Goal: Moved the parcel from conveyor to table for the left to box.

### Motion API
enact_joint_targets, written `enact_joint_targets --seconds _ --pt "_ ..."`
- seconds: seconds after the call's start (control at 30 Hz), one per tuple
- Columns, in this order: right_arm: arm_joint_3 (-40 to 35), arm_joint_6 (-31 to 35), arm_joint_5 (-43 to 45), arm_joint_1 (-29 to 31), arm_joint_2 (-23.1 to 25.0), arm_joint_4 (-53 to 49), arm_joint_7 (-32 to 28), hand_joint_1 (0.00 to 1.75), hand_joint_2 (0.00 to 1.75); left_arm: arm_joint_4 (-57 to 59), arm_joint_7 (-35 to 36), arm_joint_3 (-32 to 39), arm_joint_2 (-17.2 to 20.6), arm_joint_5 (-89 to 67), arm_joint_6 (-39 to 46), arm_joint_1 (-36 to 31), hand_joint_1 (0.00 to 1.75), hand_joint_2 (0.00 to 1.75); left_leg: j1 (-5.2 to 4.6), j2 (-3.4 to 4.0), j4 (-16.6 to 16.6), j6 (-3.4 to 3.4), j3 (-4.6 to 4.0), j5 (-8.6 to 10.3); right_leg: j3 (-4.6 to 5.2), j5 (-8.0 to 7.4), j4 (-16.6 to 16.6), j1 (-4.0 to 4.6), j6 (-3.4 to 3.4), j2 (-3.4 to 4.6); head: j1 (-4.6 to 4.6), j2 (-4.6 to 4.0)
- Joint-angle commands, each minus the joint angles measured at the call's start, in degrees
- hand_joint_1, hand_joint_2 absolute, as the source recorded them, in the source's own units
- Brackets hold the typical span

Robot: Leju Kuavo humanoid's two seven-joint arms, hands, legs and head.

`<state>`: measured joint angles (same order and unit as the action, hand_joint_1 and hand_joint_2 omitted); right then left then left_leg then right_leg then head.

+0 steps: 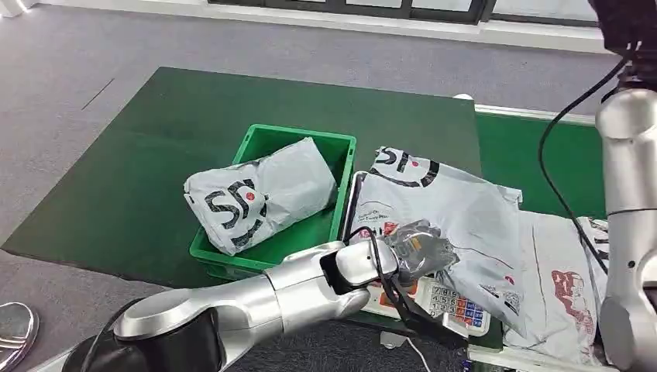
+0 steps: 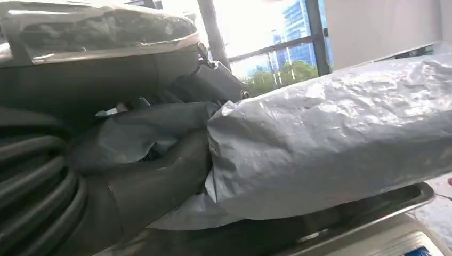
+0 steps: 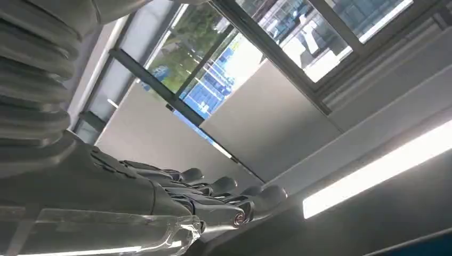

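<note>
The left hand (image 1: 418, 249) is gripping the near edge of a grey parcel (image 1: 457, 209) lying on the scale (image 1: 457, 306), beside the green crate (image 1: 263, 260) holding another parcel (image 1: 259, 194); the right hand (image 3: 213, 200) is hanging loosely uncurled, holding nothing

I read the parcel (image 1: 457, 209) on the scale (image 1: 457, 306) as pale grey plastic with bold black lettering, a small red dot in it and finer red print near its edge. A second parcel (image 1: 259, 194) in the box (image 1: 267, 260) shows the same grey, black and red marking. The box is bright green. The tabletop (image 1: 116, 194) cover is dark green. The scale is white with red, blue and pale keys. My left hand (image 1: 418, 248) is dark grey; its arm is silver. Another grey parcel (image 1: 562, 287) carries a red printed patch. The floor (image 1: 70, 93) is grey carpet.
</note>
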<state>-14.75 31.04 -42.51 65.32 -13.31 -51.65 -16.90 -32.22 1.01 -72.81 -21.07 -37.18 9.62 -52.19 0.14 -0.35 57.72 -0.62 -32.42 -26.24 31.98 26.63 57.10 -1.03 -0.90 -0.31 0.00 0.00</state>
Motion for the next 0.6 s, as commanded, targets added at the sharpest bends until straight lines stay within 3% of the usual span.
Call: enact_joint_targets --seconds 0.03,0.3,0.6 --pt "-2.4 1.3 1.6 -6.1 -2.9 -9.2 -0.3 0.0 1.75 1.0 -0.4 3.4 1.1 -0.7 0.5 -1.9 1.75 1.75 0.04 0.04 0.0 0.0 -0.13 0.07 0.12 -0.1 -0.1 0.05 0.07 0.03 0.0 0.0" --pt "1.7 3.6 0.2 -17.7 -3.1 -19.1 0.5 0.0 1.75 0.9 -0.7 5.3 1.1 -2.1 2.8 -1.9 1.75 1.75 0.02 0.02 0.0 -0.01 -0.11 0.05 0.1 -0.07 0.0 0.03 0.06 0.01 0.0 0.0" --pt "7.8 7.6 -1.3 -38.1 -1.3 -37.7 -1.9 0.0 1.75 0.9 -1.6 7.5 1.1 -1.2 6.5 -1.9 1.75 1.75 0.06 -0.09 -0.1 -0.02 -0.09 0.05 0.05 -0.05 -0.1 0.07 0.07 -0.1 0.02 0.0"
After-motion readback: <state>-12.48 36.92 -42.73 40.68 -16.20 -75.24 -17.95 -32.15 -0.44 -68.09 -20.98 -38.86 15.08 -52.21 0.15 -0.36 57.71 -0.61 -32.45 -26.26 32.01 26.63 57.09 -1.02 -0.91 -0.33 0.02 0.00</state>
